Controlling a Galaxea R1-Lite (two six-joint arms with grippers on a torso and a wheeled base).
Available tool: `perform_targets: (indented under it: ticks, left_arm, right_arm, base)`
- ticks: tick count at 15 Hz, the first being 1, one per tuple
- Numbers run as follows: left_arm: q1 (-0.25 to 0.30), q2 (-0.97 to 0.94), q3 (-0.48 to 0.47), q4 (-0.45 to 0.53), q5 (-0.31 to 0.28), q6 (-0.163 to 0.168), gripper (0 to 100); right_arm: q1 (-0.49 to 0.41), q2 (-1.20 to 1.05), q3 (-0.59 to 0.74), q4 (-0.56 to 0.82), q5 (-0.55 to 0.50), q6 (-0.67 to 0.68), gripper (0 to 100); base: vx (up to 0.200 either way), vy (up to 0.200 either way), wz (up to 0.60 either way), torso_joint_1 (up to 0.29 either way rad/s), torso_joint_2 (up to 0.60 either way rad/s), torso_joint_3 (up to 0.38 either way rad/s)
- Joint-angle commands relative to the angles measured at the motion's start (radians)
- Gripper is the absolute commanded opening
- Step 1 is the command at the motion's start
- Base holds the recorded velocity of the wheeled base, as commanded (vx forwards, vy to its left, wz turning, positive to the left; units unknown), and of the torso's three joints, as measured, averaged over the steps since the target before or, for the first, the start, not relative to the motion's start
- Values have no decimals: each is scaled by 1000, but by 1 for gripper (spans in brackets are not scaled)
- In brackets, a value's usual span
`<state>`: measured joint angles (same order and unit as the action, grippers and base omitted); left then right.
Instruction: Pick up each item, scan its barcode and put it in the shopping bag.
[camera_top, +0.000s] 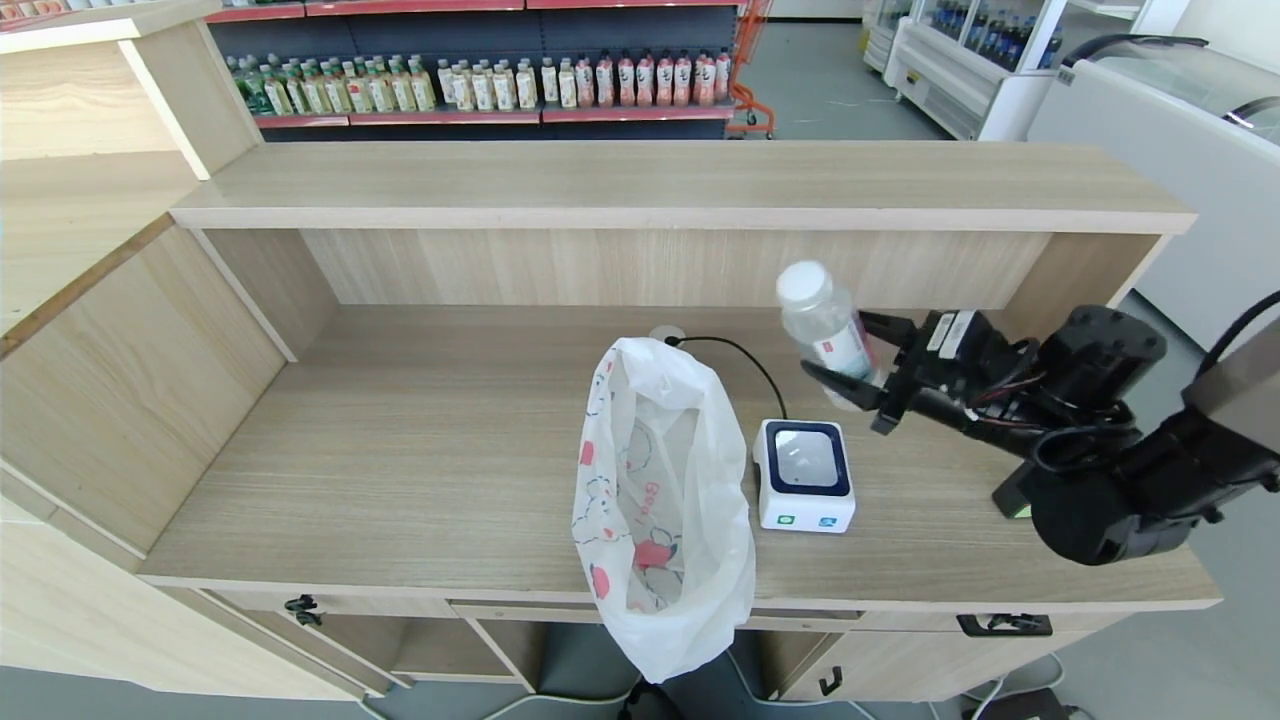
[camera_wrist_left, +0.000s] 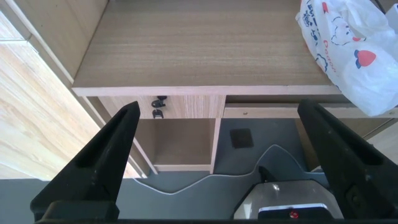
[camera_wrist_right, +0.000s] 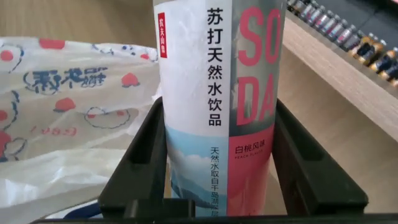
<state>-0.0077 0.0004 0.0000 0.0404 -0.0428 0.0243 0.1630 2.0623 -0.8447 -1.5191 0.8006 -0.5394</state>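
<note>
My right gripper is shut on a clear bottle with a white cap and a pink and white label, held tilted above the counter, just behind and right of the scanner. In the right wrist view the bottle stands between the black fingers. The white shopping bag with red and blue prints lies open at the counter's front edge, left of the scanner; it also appears as the bag behind the bottle. My left gripper hangs open above and out past the counter's front edge, with the bag off to one side.
The scanner's black cable runs back to a hole in the wooden counter. A raised ledge walls the back and panels close the left side. Drawers and handles sit under the counter front. Shelves of bottles stand behind.
</note>
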Motion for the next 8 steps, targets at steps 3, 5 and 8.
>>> perform_targets:
  ticks: [3, 5, 8]
  left_arm:
    - [0, 0, 0, 1, 0, 0, 100]
    - [0, 0, 0, -1, 0, 0, 100]
    - [0, 0, 0, -1, 0, 0, 100]
  right_arm:
    - [-22, -343, 193, 182, -414, 380, 0]
    - [6, -381, 233, 287, -580, 516, 0]
    - [50, -380, 242, 295, -632, 582, 0]
  base:
    - [0, 0, 0, 0, 0, 0]
    - [0, 0, 0, 0, 0, 0]
    - [0, 0, 0, 0, 0, 0]
